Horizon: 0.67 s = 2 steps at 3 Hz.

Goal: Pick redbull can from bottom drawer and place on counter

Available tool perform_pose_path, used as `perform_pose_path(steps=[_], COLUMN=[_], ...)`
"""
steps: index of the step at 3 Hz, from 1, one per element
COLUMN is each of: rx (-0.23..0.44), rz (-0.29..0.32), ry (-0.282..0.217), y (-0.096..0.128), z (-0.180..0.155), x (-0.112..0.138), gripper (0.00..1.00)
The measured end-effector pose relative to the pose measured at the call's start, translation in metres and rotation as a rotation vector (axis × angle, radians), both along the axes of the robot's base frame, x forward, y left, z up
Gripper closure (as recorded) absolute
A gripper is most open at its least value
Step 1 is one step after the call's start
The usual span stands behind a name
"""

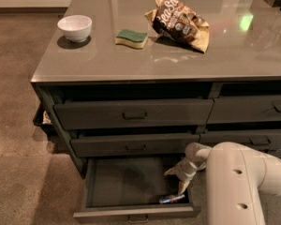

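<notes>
The large glossy grey-brown slab table [131, 60] tops a dark grey drawer cabinet [131, 114]. A bulky white robot arm [239, 182] reaches in from the lower right. The wide, shallow dark grey bottom drawer [117, 182] stands pulled out. On the table sit a crumpled brown snack bag [180, 22], a small white bowl [75, 27] and a green-and-yellow sponge [132, 37], each apart. The tool [174, 183] hangs inside the drawer's right end, fingers spread, holding nothing. Just below it the slim blue-and-silver metal can [172, 199] lies on its side by the drawer's front wall
</notes>
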<state>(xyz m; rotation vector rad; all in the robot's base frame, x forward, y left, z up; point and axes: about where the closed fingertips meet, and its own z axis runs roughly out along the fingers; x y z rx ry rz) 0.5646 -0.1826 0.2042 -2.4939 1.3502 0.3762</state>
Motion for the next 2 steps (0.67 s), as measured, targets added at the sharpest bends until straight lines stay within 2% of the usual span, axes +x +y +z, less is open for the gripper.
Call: perform_pose_path(steps=[2], rx=[-0.007], rz=[-0.02], ry=[0.054], y=[-0.005], z=[-0.028], x=[-0.01], gripper=[0.32])
